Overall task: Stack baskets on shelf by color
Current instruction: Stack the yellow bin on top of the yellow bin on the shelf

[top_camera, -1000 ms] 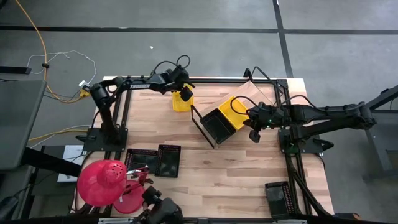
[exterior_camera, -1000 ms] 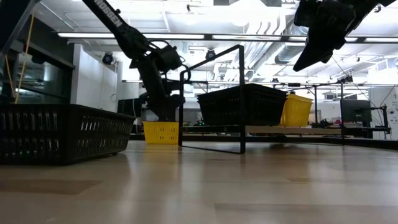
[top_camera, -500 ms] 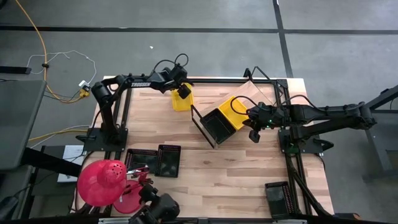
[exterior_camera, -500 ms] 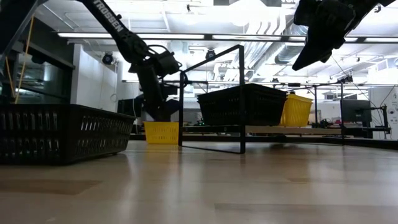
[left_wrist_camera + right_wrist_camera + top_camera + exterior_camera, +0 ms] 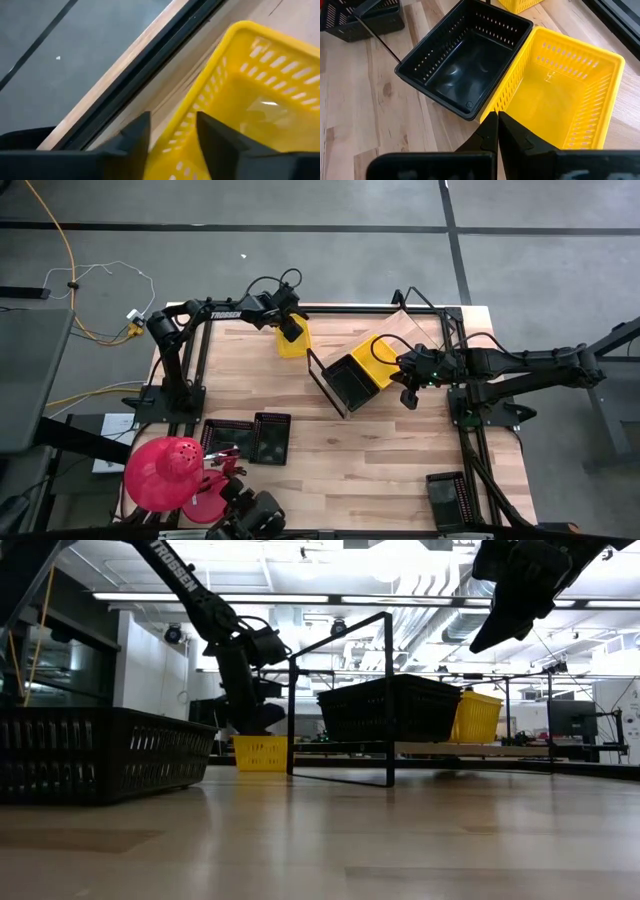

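Note:
A loose yellow basket (image 5: 293, 344) sits on its base near the table's far edge and shows small in the low view (image 5: 262, 753). My left gripper (image 5: 289, 329) stands at its far end, closing on its wall. The slanted wooden shelf (image 5: 421, 330) in its black frame carries a black basket (image 5: 350, 381) and a yellow basket (image 5: 379, 359) side by side. My right gripper (image 5: 408, 395) hovers shut beside the shelf's right end, high above the table (image 5: 500, 625), touching nothing. Its wrist view looks down on both shelf baskets (image 5: 465, 55). My left gripper (image 5: 174, 145) is closing on the loose yellow basket's far wall at the rim (image 5: 176, 136). One finger (image 5: 135, 137) is outside and the other inside the basket. It comes slanting down from above. The basket's base is on the table (image 5: 262, 768).
Two black baskets (image 5: 248, 438) lie near the table's near left, one looming large in the low view (image 5: 100, 752). Another black basket (image 5: 447, 496) is at the near right. A red dome (image 5: 160, 472) sits at the near left corner. Bare wood lies in the middle.
My left gripper has shifted a little toward the table's far left corner and turned slightly, staying at the yellow basket's far end.

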Controlling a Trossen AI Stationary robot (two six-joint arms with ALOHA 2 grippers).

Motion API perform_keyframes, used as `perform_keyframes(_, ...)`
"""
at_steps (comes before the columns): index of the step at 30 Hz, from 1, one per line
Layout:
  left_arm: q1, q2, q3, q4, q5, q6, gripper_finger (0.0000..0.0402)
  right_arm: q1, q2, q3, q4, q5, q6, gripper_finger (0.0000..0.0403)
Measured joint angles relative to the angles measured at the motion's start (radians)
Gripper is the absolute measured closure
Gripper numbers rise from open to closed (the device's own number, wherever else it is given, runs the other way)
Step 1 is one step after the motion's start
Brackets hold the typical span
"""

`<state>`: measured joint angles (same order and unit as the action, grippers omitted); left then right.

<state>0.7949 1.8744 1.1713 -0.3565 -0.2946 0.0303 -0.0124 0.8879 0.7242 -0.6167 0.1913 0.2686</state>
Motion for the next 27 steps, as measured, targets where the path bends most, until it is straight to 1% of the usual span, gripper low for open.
perform_keyframes(4, -0.004, -0.009, 0.0, 0.001, -0.002, -0.001, 0.0361, 0.0, 0.0, 0.0, 0.001, 0.0, -0.001, 0.0403)
perform_keyframes(5, -0.005, -0.015, 0.0, 0.007, -0.005, -0.004, 0.038, 0.0, 0.0, 0.0, 0.001, 0.0, -0.003, 0.0403)
perform_keyframes(6, -0.005, -0.023, 0.0, 0.013, -0.004, -0.013, 0.0389, 0.0, 0.0, 0.0, 0.001, 0.0, -0.005, 0.0403)
perform_keyframes(10, -0.007, -0.072, 0.0, 0.013, -0.037, -0.027, 0.039, 0.0, 0.0, 0.0, 0.023, -0.001, -0.011, 0.0403)
perform_keyframes(12, -0.01, -0.101, 0.0, 0.025, -0.034, -0.046, 0.0397, 0.0, 0.0, 0.0, 0.049, -0.01, -0.026, 0.0403)
perform_keyframes(15, -0.027, -0.138, 0.0, 0.042, -0.04, -0.054, 0.0398, 0.0, 0.0, 0.0, 0.103, -0.01, -0.06, 0.0403)
perform_keyframes(18, -0.058, -0.175, -0.001, 0.067, -0.082, -0.058, 0.04, 0.0, 0.0, 0.0, 0.159, -0.003, -0.094, 0.0403)
perform_keyframes(23, -0.116, -0.228, -0.001, 0.147, -0.096, -0.068, 0.0401, 0.0, 0.0, 0.0, 0.228, 0.029, -0.136, 0.0403)
perform_keyframes(27, -0.155, -0.256, -0.001, 0.231, -0.148, -0.062, 0.0401, 0.0, 0.0, 0.0, 0.246, 0.052, -0.152, 0.0403)
